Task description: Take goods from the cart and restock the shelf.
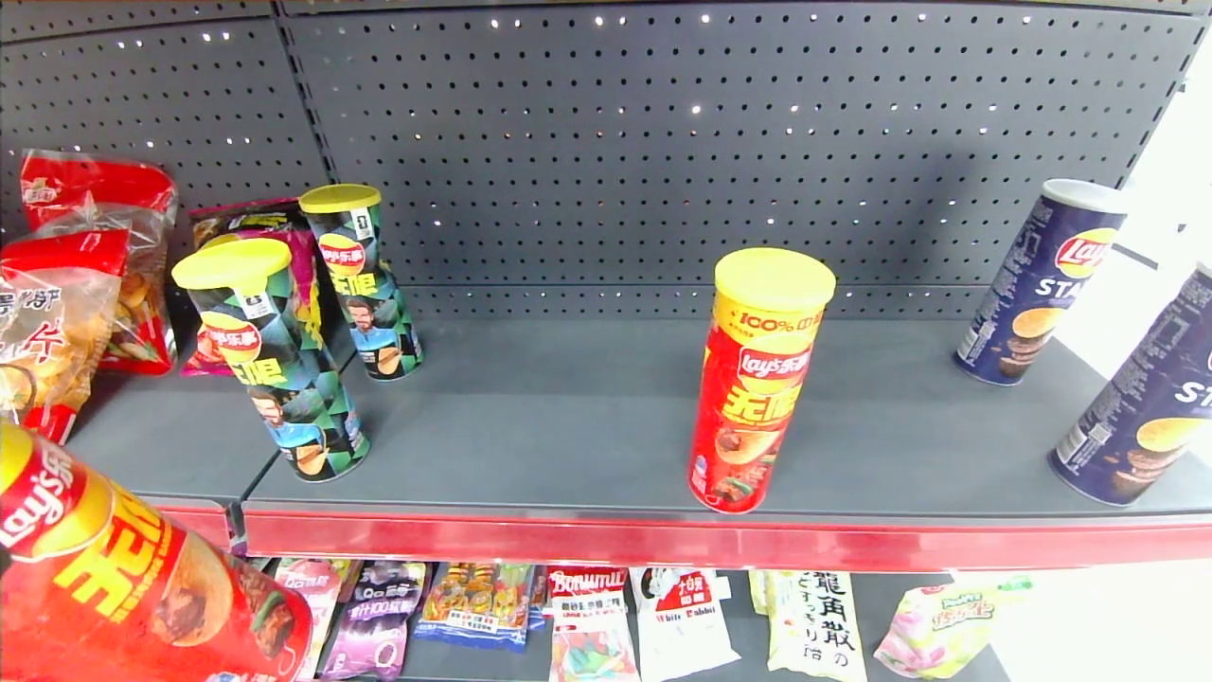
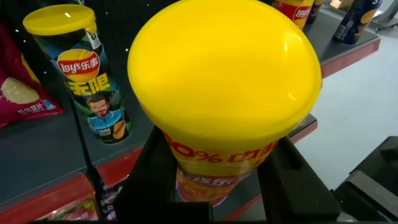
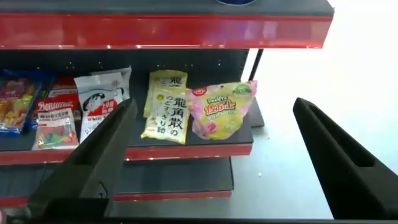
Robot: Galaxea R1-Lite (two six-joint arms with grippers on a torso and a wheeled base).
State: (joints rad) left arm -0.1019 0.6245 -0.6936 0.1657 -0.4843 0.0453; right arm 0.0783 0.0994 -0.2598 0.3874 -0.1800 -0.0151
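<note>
Shelf (image 1: pixel 568 417) holds 5 chip cans (image 1: pixel 762 379); left fingers (image 2: pixel 291 183) clamp red can (image 2: pixel 224 93).

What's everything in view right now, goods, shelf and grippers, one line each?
shelf: one, grey, red front edge.
standing red can: one, yellow lid, shelf front, middle.
held red can: one, yellow lid, low at left.
green-black cans: two, yellow lids, shelf left.
dark blue cans: two, shelf right.
snack bags: several, red and pink, shelf far left.
packets: several, mixed colours, lower shelf.
left gripper: black, shut on held red can.
right gripper: black, open, facing lower shelf.
</note>
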